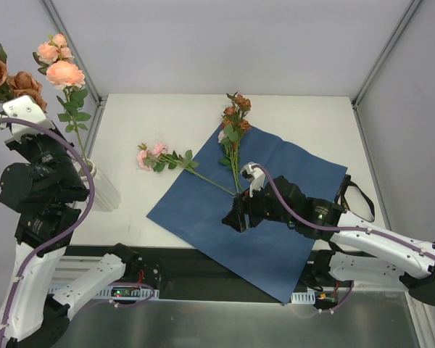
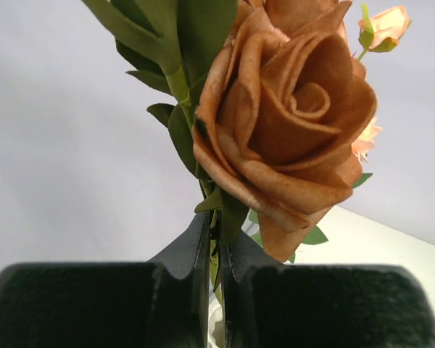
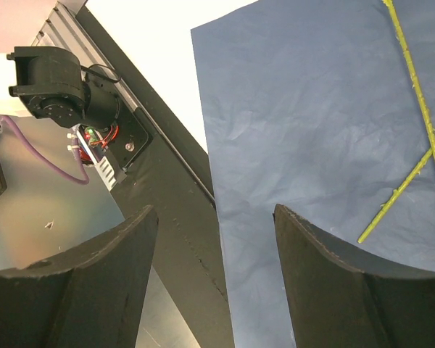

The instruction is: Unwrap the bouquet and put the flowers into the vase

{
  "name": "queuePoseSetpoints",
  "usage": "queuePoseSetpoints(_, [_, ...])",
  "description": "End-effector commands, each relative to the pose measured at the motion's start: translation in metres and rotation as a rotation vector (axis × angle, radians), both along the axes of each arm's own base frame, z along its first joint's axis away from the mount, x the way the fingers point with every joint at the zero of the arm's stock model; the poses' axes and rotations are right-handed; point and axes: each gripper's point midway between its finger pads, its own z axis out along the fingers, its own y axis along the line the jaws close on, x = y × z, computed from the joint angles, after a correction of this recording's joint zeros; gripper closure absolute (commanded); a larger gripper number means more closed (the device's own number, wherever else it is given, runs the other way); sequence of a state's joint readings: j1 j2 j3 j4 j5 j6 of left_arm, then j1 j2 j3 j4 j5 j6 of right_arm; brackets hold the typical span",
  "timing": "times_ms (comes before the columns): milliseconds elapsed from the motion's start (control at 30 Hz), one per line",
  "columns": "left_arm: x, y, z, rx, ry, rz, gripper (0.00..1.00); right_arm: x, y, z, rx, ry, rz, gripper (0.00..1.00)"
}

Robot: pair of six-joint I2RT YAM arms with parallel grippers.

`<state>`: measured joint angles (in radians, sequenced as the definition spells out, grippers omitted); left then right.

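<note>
White tabletop [image 1: 304, 116] holds the spread blue paper [image 1: 290, 217] and two loose flowers [image 1: 234, 138] near the partly open, empty right gripper [image 3: 214, 217], while the left gripper [image 2: 214, 246], clamped on a rust-orange rose [image 2: 290, 123] by its stem and raised near the vase [image 1: 105, 190], could topple it if the stem snags the rim.

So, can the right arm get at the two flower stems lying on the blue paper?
Probably yes. The right gripper is open and empty, held above the stems on the blue paper, and nothing covers them. The left gripper is shut on a rust-orange rose, off to the side.
</note>
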<state>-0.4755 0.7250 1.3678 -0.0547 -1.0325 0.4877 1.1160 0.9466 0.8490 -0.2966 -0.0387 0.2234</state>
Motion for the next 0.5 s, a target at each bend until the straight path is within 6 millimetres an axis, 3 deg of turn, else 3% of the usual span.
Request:
queuePoseSetpoints(0, [0.006,0.008,0.006,0.007,-0.004,0.090,1.00,0.002,0.002,0.016,0.035,-0.025,0.005,0.32])
queuePoseSetpoints(467, [0.036,0.019,-0.042,-0.078,0.055,0.148,1.00,0.005,-0.008,0.006,0.014,-0.022,-0.013,0.32])
